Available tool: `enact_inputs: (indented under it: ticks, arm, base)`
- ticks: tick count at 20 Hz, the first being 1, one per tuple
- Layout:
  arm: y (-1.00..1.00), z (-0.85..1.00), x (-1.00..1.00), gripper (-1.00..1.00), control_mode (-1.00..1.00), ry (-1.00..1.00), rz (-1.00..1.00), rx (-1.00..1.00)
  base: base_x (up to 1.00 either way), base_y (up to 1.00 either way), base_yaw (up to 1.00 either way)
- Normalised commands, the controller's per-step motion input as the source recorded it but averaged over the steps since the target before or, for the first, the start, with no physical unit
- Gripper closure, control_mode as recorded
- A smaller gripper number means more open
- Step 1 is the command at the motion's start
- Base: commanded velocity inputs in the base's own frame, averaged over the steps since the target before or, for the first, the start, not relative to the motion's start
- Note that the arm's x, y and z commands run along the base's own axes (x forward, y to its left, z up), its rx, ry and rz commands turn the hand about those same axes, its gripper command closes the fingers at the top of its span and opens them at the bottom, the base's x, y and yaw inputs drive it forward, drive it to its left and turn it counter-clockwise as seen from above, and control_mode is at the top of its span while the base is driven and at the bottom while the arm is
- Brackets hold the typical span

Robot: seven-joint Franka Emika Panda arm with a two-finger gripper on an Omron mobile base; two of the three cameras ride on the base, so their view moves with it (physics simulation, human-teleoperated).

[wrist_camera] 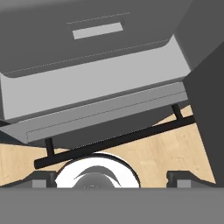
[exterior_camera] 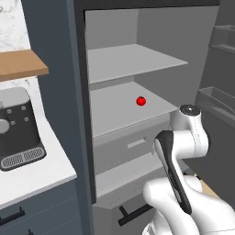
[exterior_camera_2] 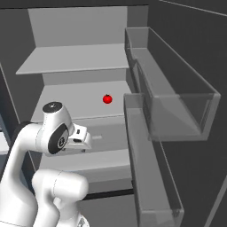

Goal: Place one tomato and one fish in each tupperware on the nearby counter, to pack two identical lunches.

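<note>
Red tomato (exterior_camera: 141, 101) alone on fridge shelf (exterior_camera: 114, 112), hand (wrist_camera: 112, 177) released, empty, above floor

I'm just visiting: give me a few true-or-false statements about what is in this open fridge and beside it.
1. A tomato lies on a fridge shelf. True.
2. The gripper is holding the tomato. False: its fingers stand apart with nothing between them, away from the tomato.
3. A coffee machine stands on the counter left of the fridge. True.
4. Two tomatoes share the shelf. False: just one.
</note>
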Motion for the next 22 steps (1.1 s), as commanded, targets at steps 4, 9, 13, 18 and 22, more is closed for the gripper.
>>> enact_inputs:
  ticks: [4,9,13,18,22]
  arm:
    - [0.0,0.0,0.0,-1.0,1.0,0.0,0.0,0.0]
    - [0.0,0.0,0.0,-1.0,1.0,0.0,0.0,0.0]
    - [0.0,0.0,0.04,-1.0,-1.0,-0.16,0.0,0.0]
    - [0.0,0.12,0.19,-1.0,-1.0,-0.52,0.0,0.0]
    - [0.0,0.37,0.48,-1.0,-1.0,-0.47,0.0,0.0]
  base:
    - [0.26,0.0,0.02]
    - [0.04,0.0,0.0]
    - [0.02,0.0,0.0]
    - [0.0,0.0,0.0]
    - [0.0,0.0,0.0]
